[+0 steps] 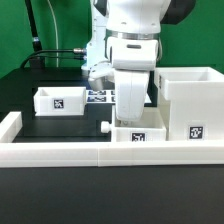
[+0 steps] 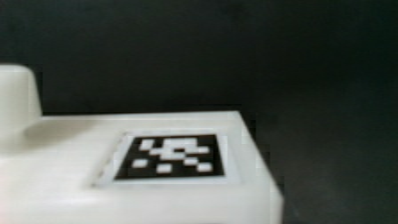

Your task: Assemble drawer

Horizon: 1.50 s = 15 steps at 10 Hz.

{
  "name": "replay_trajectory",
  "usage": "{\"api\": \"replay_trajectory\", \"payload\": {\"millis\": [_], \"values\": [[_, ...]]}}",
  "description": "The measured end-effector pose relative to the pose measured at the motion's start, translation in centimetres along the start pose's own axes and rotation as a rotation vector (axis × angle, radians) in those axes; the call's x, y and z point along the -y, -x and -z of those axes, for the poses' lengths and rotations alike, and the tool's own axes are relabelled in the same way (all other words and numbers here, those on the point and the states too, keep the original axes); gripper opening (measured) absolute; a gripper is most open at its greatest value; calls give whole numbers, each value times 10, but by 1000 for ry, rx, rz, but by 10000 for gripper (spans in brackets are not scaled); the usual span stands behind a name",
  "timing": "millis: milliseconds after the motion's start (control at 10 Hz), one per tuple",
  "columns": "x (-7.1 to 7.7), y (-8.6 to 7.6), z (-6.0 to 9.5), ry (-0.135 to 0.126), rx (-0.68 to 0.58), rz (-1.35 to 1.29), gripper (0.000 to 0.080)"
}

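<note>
A small white tray [image 1: 137, 137] with a square tag and a side knob [image 1: 105, 128] lies at the front middle, against the border rail. My gripper [image 1: 130, 121] hangs straight down onto this tray, and its fingertips are hidden at the tray's rim. The wrist view shows this tray [image 2: 160, 190] very close, with its tag [image 2: 173, 157] and a white stub [image 2: 15, 95] beside it; no fingers show there. A second small tray [image 1: 57, 100] lies at the exterior view's left. The large boxy housing [image 1: 190, 100] stands at the exterior view's right.
The white border rail [image 1: 60, 154] runs along the front and up the exterior view's left side [image 1: 9, 127]. The marker board [image 1: 99, 97] lies behind the arm. Black cables [image 1: 60, 55] run along the back of the black table.
</note>
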<state>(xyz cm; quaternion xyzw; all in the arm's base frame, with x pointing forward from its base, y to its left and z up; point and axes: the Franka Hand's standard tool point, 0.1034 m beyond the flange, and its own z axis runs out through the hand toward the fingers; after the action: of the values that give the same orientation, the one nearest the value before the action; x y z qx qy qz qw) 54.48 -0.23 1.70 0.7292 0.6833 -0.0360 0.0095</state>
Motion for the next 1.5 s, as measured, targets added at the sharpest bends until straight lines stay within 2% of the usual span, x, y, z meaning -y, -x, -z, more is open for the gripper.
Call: {"api": "replay_trajectory", "payload": {"millis": [300,500,1500], "values": [[1,1,-1,-2,0,0,42],[4,-5,-2,-9,1,15,42],[8,-3,-3,-8,8,34,42]]}}
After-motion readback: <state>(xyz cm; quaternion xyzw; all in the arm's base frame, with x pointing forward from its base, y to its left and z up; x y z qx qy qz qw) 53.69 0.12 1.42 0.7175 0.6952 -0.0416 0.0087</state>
